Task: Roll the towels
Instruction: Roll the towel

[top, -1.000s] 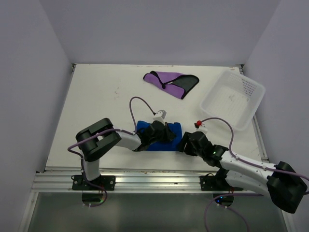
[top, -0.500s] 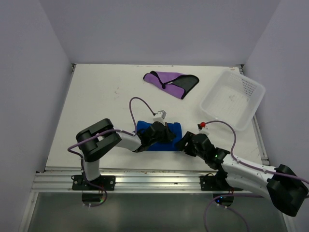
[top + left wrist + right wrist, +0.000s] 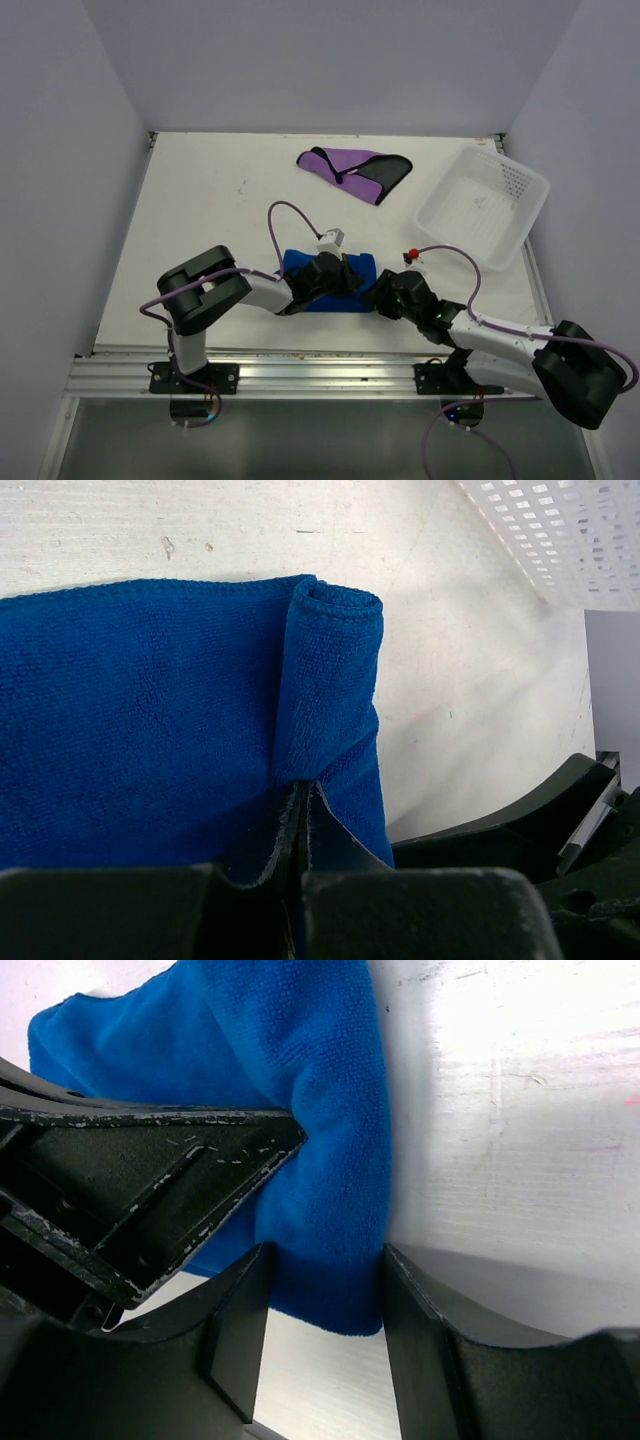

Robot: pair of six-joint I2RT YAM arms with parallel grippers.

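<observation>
The top camera looks down from above and behind the arm bases, taking in the whole desk (image 3: 200, 200) up to its far edge. Each wrist camera sits very close and low. One looks past the left pincer (image 3: 300, 810) toward the desk's right edge, the other past the right pincer (image 3: 322, 1300) toward the left. All three views share the blue towel (image 3: 293, 265) by the near edge.

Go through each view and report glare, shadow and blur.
Top view: even light, sharp, hardly any shadow on the table. Left wrist view: the blue towel shows a crisp weave, while the dark fingers at the bottom edge are soft. Right wrist view: the table is washed out by glare at upper right, with a grey shadow beside the towel.
</observation>
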